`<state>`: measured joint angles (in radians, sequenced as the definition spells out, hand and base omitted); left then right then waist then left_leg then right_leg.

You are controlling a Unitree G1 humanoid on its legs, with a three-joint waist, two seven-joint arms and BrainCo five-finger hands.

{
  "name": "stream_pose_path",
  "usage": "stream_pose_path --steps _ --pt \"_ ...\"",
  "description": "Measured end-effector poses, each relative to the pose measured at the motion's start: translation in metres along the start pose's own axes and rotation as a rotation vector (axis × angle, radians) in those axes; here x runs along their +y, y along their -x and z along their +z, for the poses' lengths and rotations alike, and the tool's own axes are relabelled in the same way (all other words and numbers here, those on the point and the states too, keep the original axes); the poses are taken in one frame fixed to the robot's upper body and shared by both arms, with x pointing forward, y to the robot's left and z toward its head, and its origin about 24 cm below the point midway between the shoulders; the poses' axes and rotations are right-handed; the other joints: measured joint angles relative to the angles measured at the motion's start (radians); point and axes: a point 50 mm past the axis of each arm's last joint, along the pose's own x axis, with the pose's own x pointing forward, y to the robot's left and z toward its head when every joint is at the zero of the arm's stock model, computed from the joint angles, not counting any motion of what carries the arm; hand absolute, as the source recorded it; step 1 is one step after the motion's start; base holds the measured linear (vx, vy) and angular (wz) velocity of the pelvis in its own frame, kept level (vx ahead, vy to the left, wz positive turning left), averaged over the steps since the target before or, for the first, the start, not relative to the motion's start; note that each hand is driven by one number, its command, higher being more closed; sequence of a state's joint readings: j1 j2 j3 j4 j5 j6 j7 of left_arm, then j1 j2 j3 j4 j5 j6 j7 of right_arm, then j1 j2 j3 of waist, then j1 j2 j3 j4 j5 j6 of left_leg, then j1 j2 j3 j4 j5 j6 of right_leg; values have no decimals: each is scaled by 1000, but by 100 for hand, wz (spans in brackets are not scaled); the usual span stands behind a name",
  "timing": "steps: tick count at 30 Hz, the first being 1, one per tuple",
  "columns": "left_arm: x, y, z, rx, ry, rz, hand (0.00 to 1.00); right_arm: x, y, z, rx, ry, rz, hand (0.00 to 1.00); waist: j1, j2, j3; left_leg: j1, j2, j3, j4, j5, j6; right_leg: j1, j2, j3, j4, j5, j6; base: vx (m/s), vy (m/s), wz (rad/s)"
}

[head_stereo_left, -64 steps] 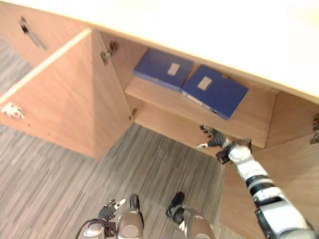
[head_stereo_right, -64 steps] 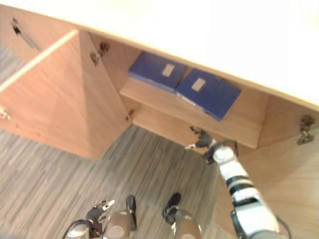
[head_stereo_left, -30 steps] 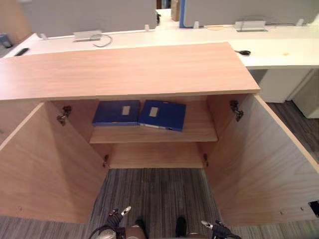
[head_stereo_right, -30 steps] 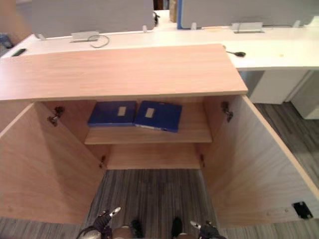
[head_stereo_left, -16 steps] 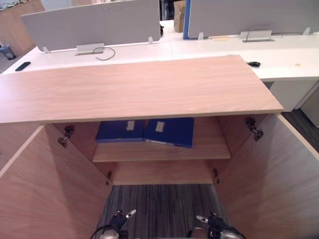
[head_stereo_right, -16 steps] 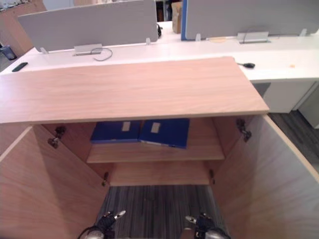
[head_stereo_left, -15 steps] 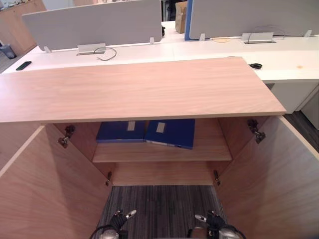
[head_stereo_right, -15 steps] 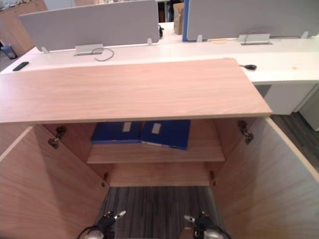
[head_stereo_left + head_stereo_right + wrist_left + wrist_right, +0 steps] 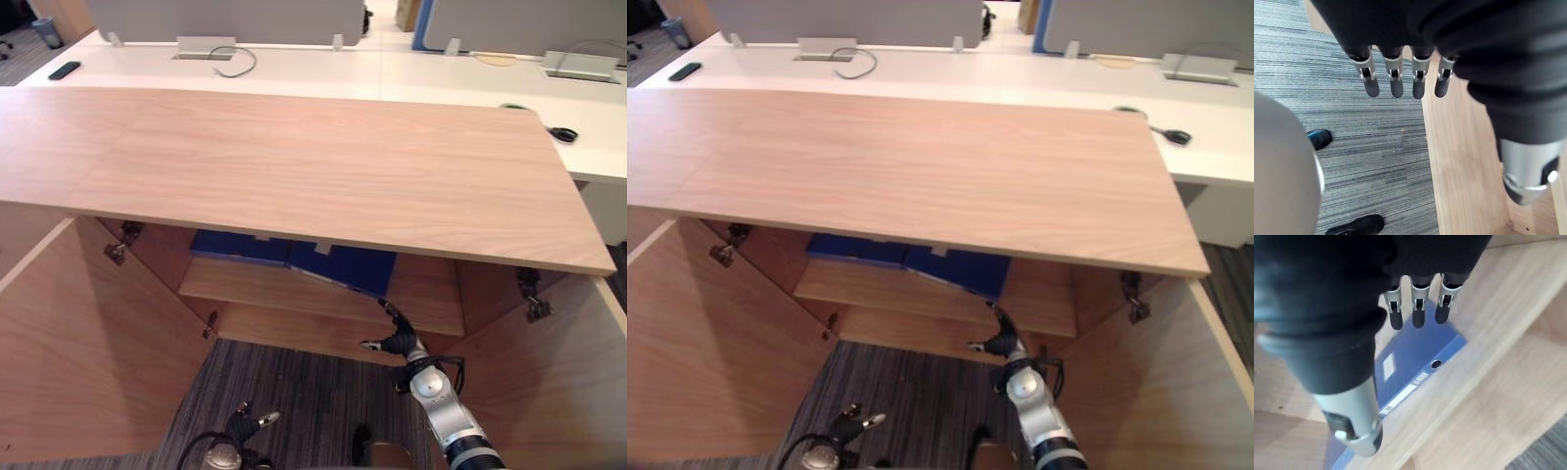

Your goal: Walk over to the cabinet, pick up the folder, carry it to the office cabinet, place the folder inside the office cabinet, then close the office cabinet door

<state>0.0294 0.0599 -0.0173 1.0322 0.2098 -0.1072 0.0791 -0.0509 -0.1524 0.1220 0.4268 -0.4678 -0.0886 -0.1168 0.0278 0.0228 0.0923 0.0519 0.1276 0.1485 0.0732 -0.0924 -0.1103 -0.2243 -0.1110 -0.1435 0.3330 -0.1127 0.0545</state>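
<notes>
Two blue folders lie flat side by side on the cabinet's upper shelf (image 9: 294,294), half hidden under the wooden top (image 9: 294,166): one on the left (image 9: 240,247), one on the right (image 9: 355,267). My right hand (image 9: 400,343) is raised in front of the shelf edge, just below the right folder, fingers straight and holding nothing. In the right wrist view its fingers (image 9: 1419,308) point at that folder (image 9: 1415,357) without touching it. My left hand (image 9: 245,421) hangs low over the carpet, open, its fingers (image 9: 1396,78) straight.
Both cabinet doors stand wide open, the left door (image 9: 78,333) and the right door (image 9: 578,392) flanking me. Grey striped carpet (image 9: 294,392) lies between them. Behind the cabinet runs a white desk (image 9: 392,69) with grey screens, a cable and a black remote (image 9: 65,70).
The camera has shifted. My right hand has moved to the front of the shelf, under the right folder. The left hand stays low.
</notes>
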Motion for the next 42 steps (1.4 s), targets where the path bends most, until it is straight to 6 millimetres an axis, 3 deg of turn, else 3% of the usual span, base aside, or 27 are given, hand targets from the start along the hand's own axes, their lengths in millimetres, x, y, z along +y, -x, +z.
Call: stream_pose_path --steps 4,9,12,14,19,23,25,26,27,28,30,36,42 --pt "1 0 4 -30 -82 -23 0 6 -3 9 -66 145 31 0 8 -1 -8 -30 -12 -13 0 30 2 22 -8 -27 -77 50 4 -35 37 19" --pt "0 0 11 -80 -177 -65 0 -2 -18 7 -61 239 64 0 20 2 -2 -53 -16 -31 1 50 5 30 -13 -48 -110 88 -1 -96 22 14" --pt "14 -3 36 -178 -215 -43 0 -30 -47 38 -138 295 -2 0 23 -1 89 -176 -11 -47 154 -3 5 -62 -36 -52 6 59 -16 -263 -62 17" --pt "30 -5 65 -278 -214 -2 0 -63 -70 68 -197 339 -86 0 46 26 189 -338 23 -98 402 -87 -2 -146 -30 -80 117 32 -35 -348 -106 22" --pt "50 -3 87 -353 -202 42 0 -107 -87 113 -287 354 -216 0 87 34 262 -557 54 -178 590 -129 -4 -317 -31 -129 276 -5 -67 -256 -98 22" --pt "50 2 86 -375 -195 37 0 -131 -90 140 -347 375 -290 0 98 36 277 -656 52 -213 688 -138 -19 -416 -59 -147 410 -53 -90 -164 -63 20" --pt "50 5 95 -419 -189 39 0 -146 -87 153 -387 394 -336 0 105 38 283 -739 72 -244 703 -135 -17 -477 -62 -185 446 -59 -92 -151 -72 24" --pt "53 6 97 -429 -193 43 0 -149 -86 153 -388 392 -339 0 104 36 288 -754 76 -243 713 -131 -23 -489 -78 -184 516 -82 -80 -54 -138 55" --pt "54 7 99 -440 -189 44 0 -155 -86 151 -378 384 -333 0 98 36 294 -782 77 -240 756 -123 -35 -492 -92 -176 572 -161 -104 -52 -181 51" --pt "54 9 101 -453 -175 46 0 -157 -85 153 -383 387 -327 0 107 39 298 -808 89 -244 784 -120 -38 -516 -94 -183 610 -182 -100 -71 -167 39" --pt "56 11 103 -467 -162 49 0 -158 -86 159 -396 363 -296 0 126 37 300 -856 94 -259 792 -119 -39 -561 -91 -197 623 -189 -106 -84 -72 2" --pt "58 13 105 -483 -129 56 0 -155 -87 160 -390 345 -191 0 145 30 309 -891 106 -263 780 -113 -34 -587 -101 -227 636 -194 -113 -27 3 9" --pt "62 16 107 -498 -94 60 0 -177 -92 167 -352 352 -205 0 151 13 319 -906 99 -241 748 -79 -33 -604 -133 -236 644 -201 -112 3 42 15"
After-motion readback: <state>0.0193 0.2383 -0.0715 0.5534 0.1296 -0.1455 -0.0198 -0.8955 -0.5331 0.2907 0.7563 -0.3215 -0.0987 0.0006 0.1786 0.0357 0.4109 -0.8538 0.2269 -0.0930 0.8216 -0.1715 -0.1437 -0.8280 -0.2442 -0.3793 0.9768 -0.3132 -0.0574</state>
